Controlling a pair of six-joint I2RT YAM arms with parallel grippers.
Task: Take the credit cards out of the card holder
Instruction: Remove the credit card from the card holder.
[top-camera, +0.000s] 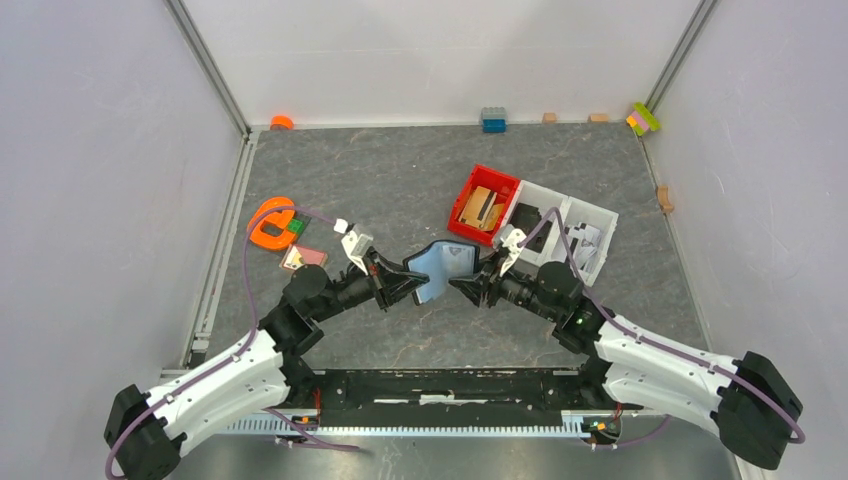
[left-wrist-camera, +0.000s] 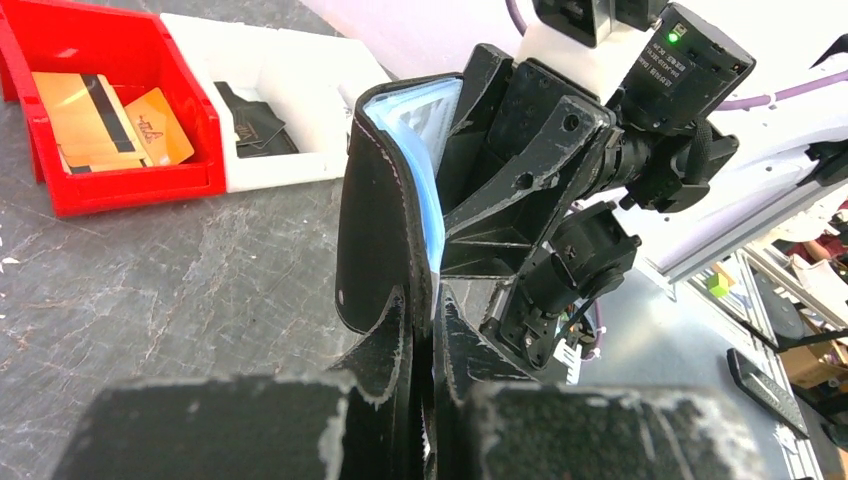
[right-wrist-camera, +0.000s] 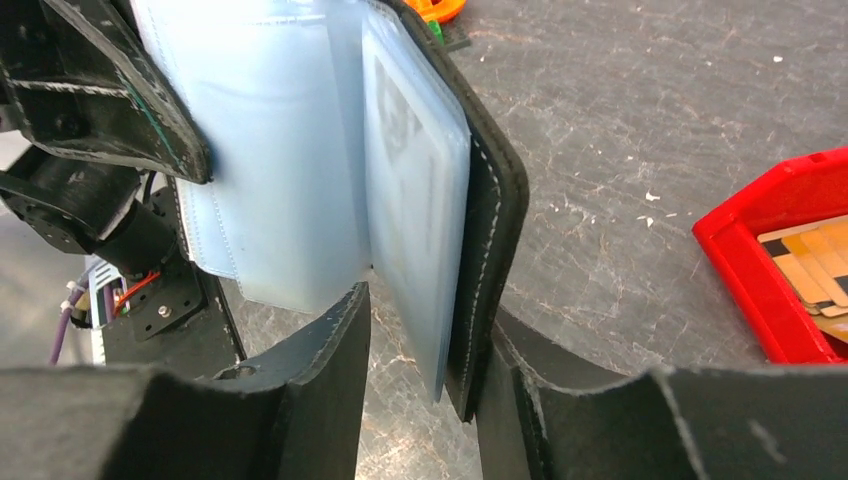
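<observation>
In the middle of the top view, the card holder (top-camera: 437, 268) hangs open above the table (top-camera: 400, 180), its pale blue inside showing, held up between the two arms. The left gripper (left-wrist-camera: 422, 312) is pinched tight on the lower edge of one black cover. That anchor looks sound and should not slacken.

At the bottom of its wrist view, the right gripper (right-wrist-camera: 430, 325) stands part open. Its jaws straddle the other cover and one clear sleeve (right-wrist-camera: 432, 290) with a gap on the inner side, so it clamps nothing. A greyish-white card (right-wrist-camera: 400, 120) seems to sit in that sleeve, with faint print showing through.

To do this well, I judge that the right gripper should leave the cover outside its jaws, close on the card's exposed edge alone, and draw along the sleeve's mouth. I cannot tell which edge is open.

Farther off at centre left, a pinkish card (top-camera: 303, 257) lies out on the table. Beyond the holder, to the right, stands a red bin (top-camera: 463, 200).
</observation>
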